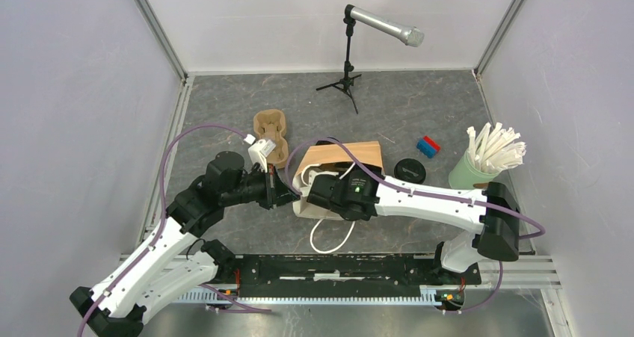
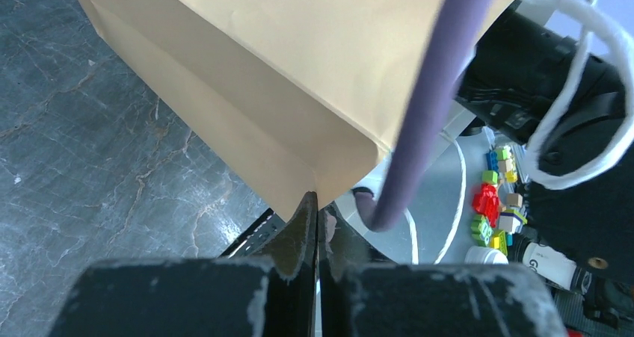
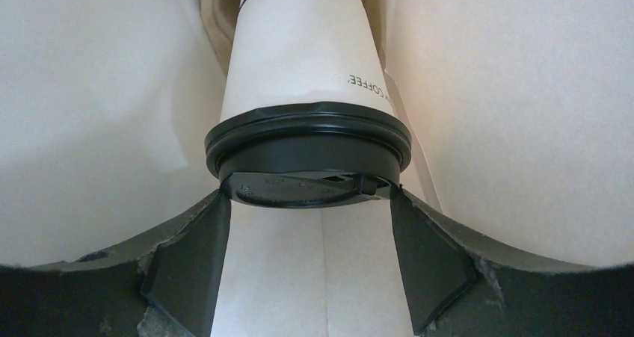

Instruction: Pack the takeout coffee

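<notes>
cup carrier [image 1: 271, 131] sits left of centre on the table, nothing visible in its far pocket; left gripper [image 1: 282, 193] is just right of it, clenched flat; in the left wrist view the paper bag [image 2: 299, 75] corner fold runs straight into the fingertips, so I read it as pinching the bag's lip to keep the mouth open; the bag stands upright mid-table, mouth facing up, white cord handles [image 1: 329, 236] spilling out in front; right gripper [image 3: 307, 196] is inside the bag mouth; its wrist view shows the coffee cup [image 3: 299, 53] pointing base-first down the bag with paper walls on both sides; the black lid [image 3: 308, 146] is nearest the camera, with a finger against each side of its raised crown; that reads as grasping the cup by the lid, jaws wide because the lid is wide; handling call: light if empty, top-heavy and sloshy if full, can't tell which; the paper wall is soft and dents; the lid plastic is slick and probably only snapped on, so a lid-only hold could pop it off; the rolled rim band just under the lid looks like the stiffest place to grab; further right a loose black disc [image 1: 410, 170], likely a spare lid, lies flat on the table; green cup of straws [image 1: 469, 174] stands near the right wall, close beside the right arm
</notes>
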{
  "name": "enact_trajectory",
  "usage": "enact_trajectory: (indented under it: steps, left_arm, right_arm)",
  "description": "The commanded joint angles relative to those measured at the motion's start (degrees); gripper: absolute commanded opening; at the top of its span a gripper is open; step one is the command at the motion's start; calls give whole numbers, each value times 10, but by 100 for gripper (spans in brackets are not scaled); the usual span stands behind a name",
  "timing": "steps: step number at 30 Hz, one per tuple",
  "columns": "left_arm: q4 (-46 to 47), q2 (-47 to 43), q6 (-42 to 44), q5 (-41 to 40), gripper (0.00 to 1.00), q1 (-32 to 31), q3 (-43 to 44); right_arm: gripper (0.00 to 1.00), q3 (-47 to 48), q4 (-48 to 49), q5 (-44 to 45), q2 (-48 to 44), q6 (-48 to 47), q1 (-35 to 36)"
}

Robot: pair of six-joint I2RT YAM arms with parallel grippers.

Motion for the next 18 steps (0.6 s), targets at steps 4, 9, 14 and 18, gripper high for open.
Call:
enact_trajectory:
  steps: [4,9,14,18]
  left_arm:
    - [-10,4,33,-5,2,-5,29]
    - [-34,15,41,-21,2,-5,45]
    - [-41,12,40,-34,2,-5,46]
    - [-39,14,42,-29,2,-5,52]
  right_arm:
    - [60,54,-42,47,24,23,-4]
    - [60,45,-50,34,23,20,-4]
    - [61,23,-79,16,16,28,-4]
    - [61,-2,-81,-19,13,24,-4]
